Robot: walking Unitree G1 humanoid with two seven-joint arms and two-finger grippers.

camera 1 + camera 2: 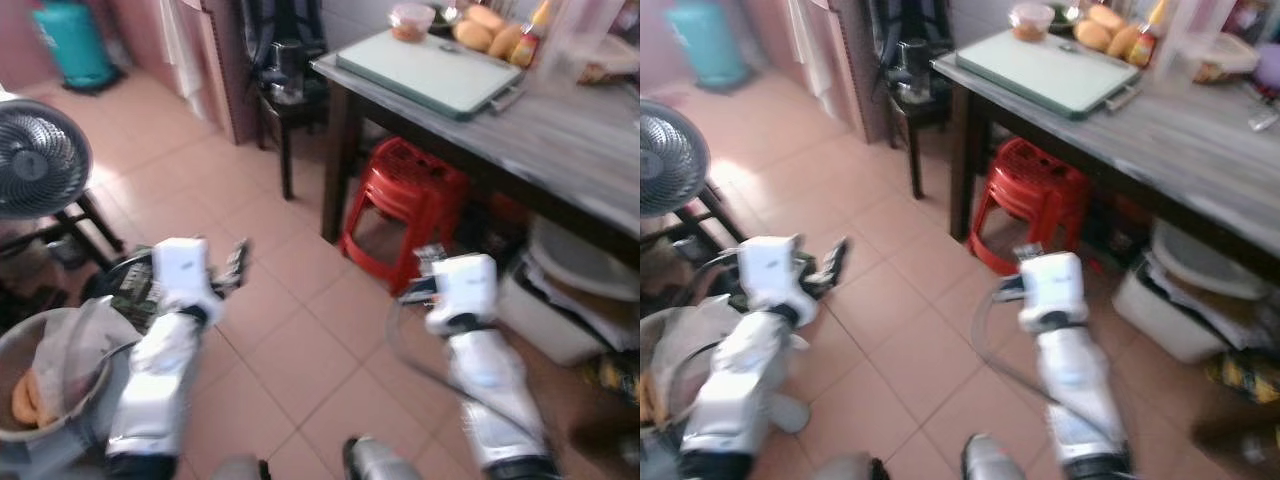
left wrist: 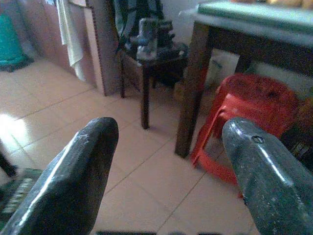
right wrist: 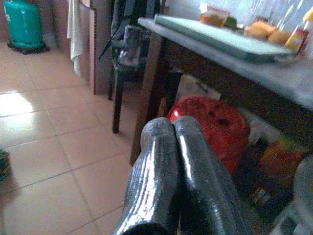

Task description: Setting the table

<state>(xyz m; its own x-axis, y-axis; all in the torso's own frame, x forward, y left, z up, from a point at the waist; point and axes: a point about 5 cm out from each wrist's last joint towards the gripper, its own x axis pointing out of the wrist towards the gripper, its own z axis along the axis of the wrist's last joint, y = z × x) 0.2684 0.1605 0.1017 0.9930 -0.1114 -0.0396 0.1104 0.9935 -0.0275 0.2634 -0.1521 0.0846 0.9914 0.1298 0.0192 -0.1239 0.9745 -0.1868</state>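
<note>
A dark wooden table (image 1: 570, 130) with a grey top stands ahead to my right. On it lie a pale green tray (image 1: 425, 68), a small tub of orange food (image 1: 412, 20), some bread rolls (image 1: 487, 32) and a sauce bottle (image 1: 533, 40). My left gripper (image 1: 238, 262) is held at about table height over the tiled floor, well short of the table, and its fingers (image 2: 88, 161) stand wide apart with nothing between them. Also at about table height and short of the table, my right gripper (image 1: 425, 262) points toward the table leg. Its fingers (image 3: 161, 147) are pressed together and hold nothing.
Red plastic stools (image 1: 405, 205) are stacked under the table beside white tubs (image 1: 570, 290). A dark side stand (image 1: 285, 90) holding an object sits left of the table. A floor fan (image 1: 35, 160) and a lined basket (image 1: 50, 370) are at my left, a green gas cylinder (image 1: 72, 45) far back.
</note>
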